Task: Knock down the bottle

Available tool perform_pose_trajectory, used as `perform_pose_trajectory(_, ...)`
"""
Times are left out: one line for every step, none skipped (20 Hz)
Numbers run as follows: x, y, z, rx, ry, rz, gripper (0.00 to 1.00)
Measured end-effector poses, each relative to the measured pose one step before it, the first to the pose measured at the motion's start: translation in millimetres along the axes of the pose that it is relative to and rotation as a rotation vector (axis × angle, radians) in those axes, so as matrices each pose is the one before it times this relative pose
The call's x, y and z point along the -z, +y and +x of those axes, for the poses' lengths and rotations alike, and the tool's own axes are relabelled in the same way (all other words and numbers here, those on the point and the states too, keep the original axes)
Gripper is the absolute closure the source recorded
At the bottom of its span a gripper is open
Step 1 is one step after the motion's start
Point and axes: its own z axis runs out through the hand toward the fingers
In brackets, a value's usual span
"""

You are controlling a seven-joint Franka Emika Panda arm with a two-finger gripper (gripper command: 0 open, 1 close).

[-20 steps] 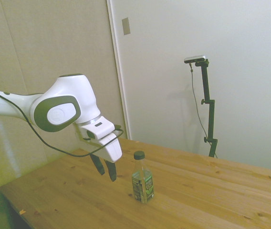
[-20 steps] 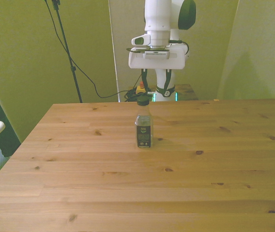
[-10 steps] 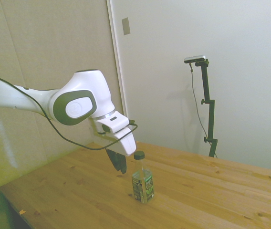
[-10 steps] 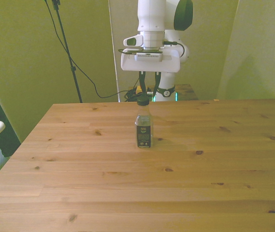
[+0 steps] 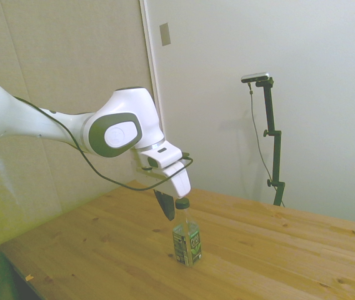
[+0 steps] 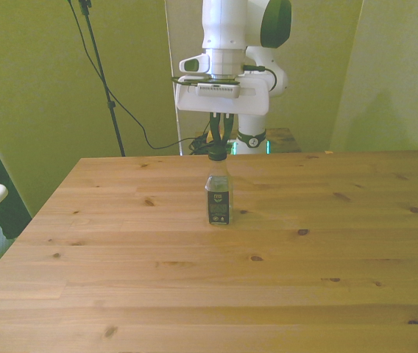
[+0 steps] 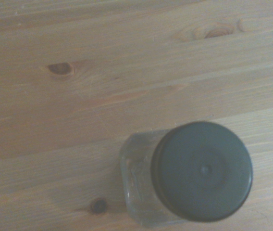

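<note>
My arm (image 5: 52, 122): reaching in from the left of the side view, wrist tipped down, so the push lands high on the target and not at its foot.

My fingers (image 5: 167, 207): drawn close together, nothing between them, hanging just left of the cap in the side view. In the front view (image 6: 219, 137) they sit straight behind the neck. Whether they touch the cap yet, I can't tell.

Why closed: my read is that a shove wants one narrow, stiff edge, not a grip.

The bottle (image 5: 187, 235): upright on the counter, near the middle of the boards, closer to the far edge in the front view (image 6: 218, 192). Black cap (image 7: 201, 170) screwed on, clear body below it, green-and-dark label facing out.

Why high: contact up at the cap should tip it more easily than a nudge at the base, which I'd guess would only slide it.

The counter (image 6: 327, 265): bare pine with knots, and I see nothing else lying on it around the bottle, so there's room to fall toward the near side.

In the way: nothing between my fingers and the cap.

Right of the bottle: only boards out to the edge, then plain wall (image 5: 327, 94) behind.
</note>
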Motion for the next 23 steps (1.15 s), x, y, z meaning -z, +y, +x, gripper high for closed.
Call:
perform_pose_trajectory(0.69,-3.20,2.74,-0.00342,0.00095,-0.00036,1.00)
perform_pose_trajectory(0.03,-3.30,2.57,-0.00412,-0.00022,-0.00174,1.00)
perform_pose_trajectory(-0.39,-4.44,3.28,-0.00622,0.00038,-0.00144,1.00)
perform_pose_trajectory(-0.16,-4.42,3.31,-0.00654,0.00225,-0.00068,1.00)
perform_pose_trajectory(-0.42,-4.99,3.90,-0.00560,0.00256,-0.00146,1.00)
perform_pose_trajectory(-0.16,-5.21,4.33,-0.00580,0.00179,-0.00142,1.00)
perform_pose_trajectory(-0.16,-5.10,4.68,-0.00436,-0.00046,-0.00295,1.00)
perform_pose_trajectory(0.72,-5.94,5.57,-0.00462,0.00148,-0.00105,1.00)
perform_pose_trajectory(0.91,-6.40,5.33,-0.00563,0.00073,-0.00236,1.00)
perform_pose_trajectory(0.76,-7.13,5.70,-0.00646,0.00322,-0.00025,1.00)
perform_pose_trajectory(-0.50,-7.18,4.87,-0.00417,-0.00016,-0.00374,1.00)
perform_pose_trajectory(-1.26,-7.53,4.70,-0.00252,0.00128,-0.00178,1.00)
perform_pose_trajectory(-2.45,-7.40,4.27,-0.00170,0.00020,-0.00346,1.00)
perform_pose_trajectory(-3.56,-7.68,3.45,-0.00098,0.00088,-0.00239,1.00)
perform_pose_trajectory(-4.46,-7.58,2.61,-0.00039,0.00091,-0.00198,1.00)
perform_pose_trajectory(-5.14,-7.40,1.90,-0.00111,0.00122,-0.00289,1.00)
perform_pose_trajectory(-4.88,-6.97,0.85,-0.00294,0.00246,-0.00392,1.00)
perform_pose_trajectory(-4.47,-6.94,-0.16,-0.00276,0.00214,-0.00244,1.00)
perform_pose_trajectory(-3.21,-6.67,-0.91,-0.00150,0.00198,-0.00023,1.00)
perform_pose_trajectory(-2.52,-5.74,-1.43,-0.00146,0.00235,0.00161,1.00)
perform_pose_trajectory(-1.40,-4.87,-1.40,-0.00409,0.00345,0.00131,1.00)
perform_pose_trajectory(-0.57,-3.99,-1.26,-0.00403,0.00573,0.00321,1.00)
perform_pose_trajectory(-0.23,-3.10,-0.66,-0.00456,0.00986,0.00461,1.00)
